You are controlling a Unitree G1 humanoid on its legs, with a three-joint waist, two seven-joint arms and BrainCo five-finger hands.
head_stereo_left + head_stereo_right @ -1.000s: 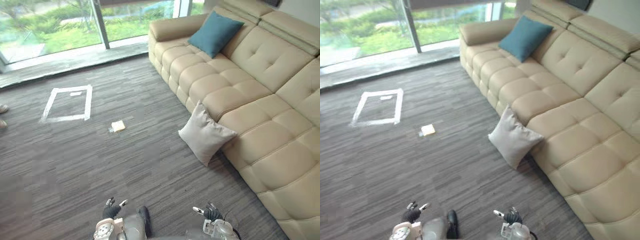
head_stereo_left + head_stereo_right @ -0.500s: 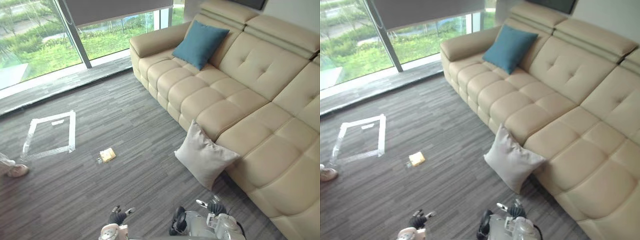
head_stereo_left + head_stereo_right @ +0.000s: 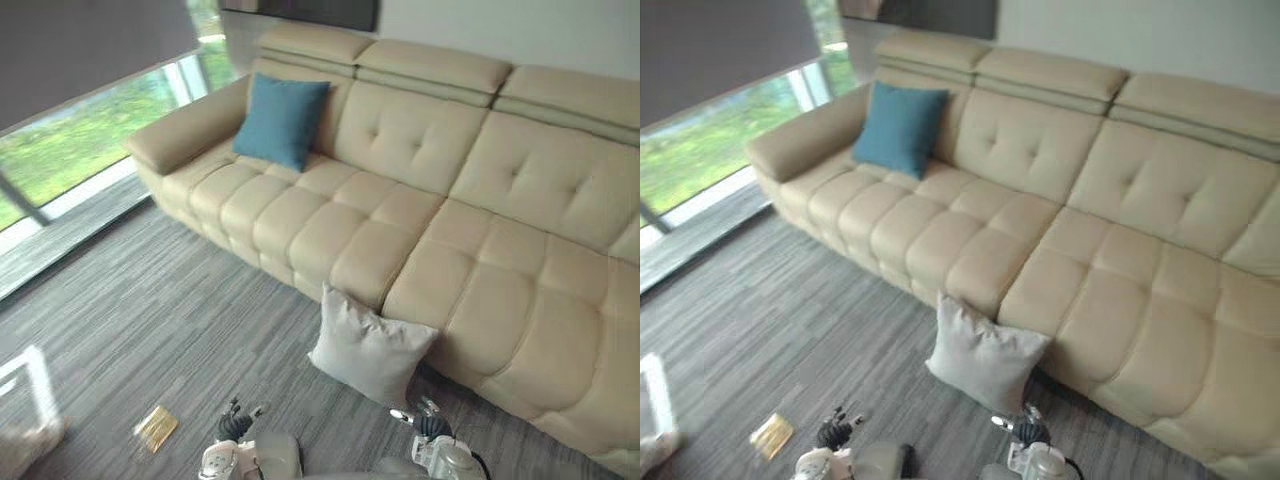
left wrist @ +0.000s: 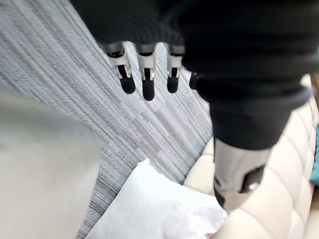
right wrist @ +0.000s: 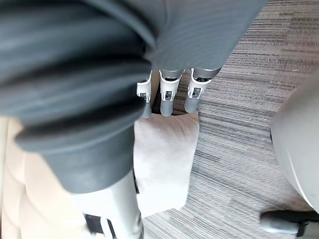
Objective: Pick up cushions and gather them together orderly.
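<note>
A light grey cushion (image 3: pixel 368 350) stands on the carpet, leaning against the front of the beige sofa (image 3: pixel 480 260). A teal cushion (image 3: pixel 281 120) rests upright in the sofa's far left corner by the armrest. My left hand (image 3: pixel 235 425) hangs low over the carpet, left of the grey cushion, fingers (image 4: pixel 146 82) straight and holding nothing. My right hand (image 3: pixel 428 426) hangs just in front of the grey cushion's right corner, fingers (image 5: pixel 167 97) straight too, with the grey cushion (image 5: pixel 162 169) past them. Neither hand touches a cushion.
A small yellow flat object (image 3: pixel 156 427) lies on the grey carpet at the lower left. White tape (image 3: pixel 30 375) marks the floor near the left edge, with a person's shoe (image 3: pixel 25 445) beside it. A large window (image 3: pixel 80 140) runs along the left.
The camera has swung to the right: the sofa now spans the view, and the tape square and window have slid to the left. Both hands still hang low and hold nothing.
</note>
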